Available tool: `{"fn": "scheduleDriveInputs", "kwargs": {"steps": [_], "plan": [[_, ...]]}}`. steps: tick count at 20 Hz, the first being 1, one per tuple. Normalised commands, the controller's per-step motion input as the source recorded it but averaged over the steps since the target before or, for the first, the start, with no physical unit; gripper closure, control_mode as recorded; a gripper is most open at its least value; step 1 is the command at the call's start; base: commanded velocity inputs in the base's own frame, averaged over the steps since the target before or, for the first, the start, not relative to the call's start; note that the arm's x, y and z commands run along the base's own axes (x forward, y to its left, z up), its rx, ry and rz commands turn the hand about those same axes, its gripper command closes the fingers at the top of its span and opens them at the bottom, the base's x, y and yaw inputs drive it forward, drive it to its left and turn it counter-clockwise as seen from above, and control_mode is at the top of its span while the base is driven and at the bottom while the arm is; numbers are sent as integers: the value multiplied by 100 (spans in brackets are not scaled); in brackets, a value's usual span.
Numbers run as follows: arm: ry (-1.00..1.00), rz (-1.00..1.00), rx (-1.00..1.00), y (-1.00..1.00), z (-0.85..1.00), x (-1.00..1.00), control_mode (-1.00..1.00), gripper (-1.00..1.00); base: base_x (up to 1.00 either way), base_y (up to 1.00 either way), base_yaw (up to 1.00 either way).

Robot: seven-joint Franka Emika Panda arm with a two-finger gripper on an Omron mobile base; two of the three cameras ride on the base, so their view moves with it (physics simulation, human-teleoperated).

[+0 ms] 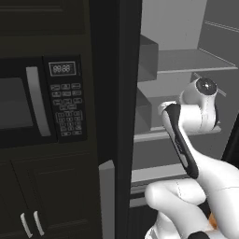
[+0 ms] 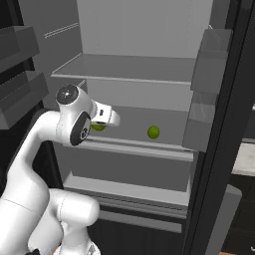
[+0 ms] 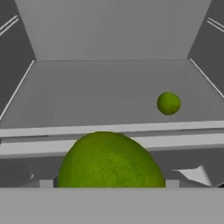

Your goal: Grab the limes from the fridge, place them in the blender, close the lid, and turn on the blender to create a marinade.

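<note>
Just in front of the base, the white arm (image 2: 30,169) is rising from its stout lower joints, bending at the elbow and reaching forward and level into the open fridge (image 2: 144,35), its dark-striped forearm showing in the left base view and its round wrist joint sitting at the front edge of the middle shelf (image 2: 149,144). At the end of the wrist, the hand (image 2: 105,124) is pointing horizontally toward the back of the fridge, just above that shelf; its fingers are standing wide apart, with the near lime clamped between them. Right at the hand, the near lime (image 3: 109,159) is held off the shelf, in front of its edge, looming large and low in the hand view between the two finger tips (image 3: 46,183); in the right base view only a green sliver of it is peeking out under the hand. Farther in and off to the right of the hand, the second lime (image 2: 153,132) is resting on the shelf, well apart from the first. Beyond both, the pale grey back wall and an upper shelf (image 2: 129,69) are closing the compartment, with grey door bins (image 2: 206,99) hanging on the open door at the right. Off to the left of the fridge, a black microwave (image 1: 42,100) with a keypad is sitting in dark cabinetry.
</note>
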Motion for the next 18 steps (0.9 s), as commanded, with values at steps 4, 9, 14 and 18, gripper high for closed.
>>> {"fn": "scheduleDriveInputs", "kwargs": {"steps": [4,9,14,18], "plan": [[-3,-1,0,-1,-6,-96,-100,100,0,0,0],[-12,-17,2,-44,0,-100,-100,100,0,0,0],[-13,-24,6,-31,1,-37,-100,100,0,0,0],[-5,-4,3,2,11,15,-100,100,0,0,0]]}}
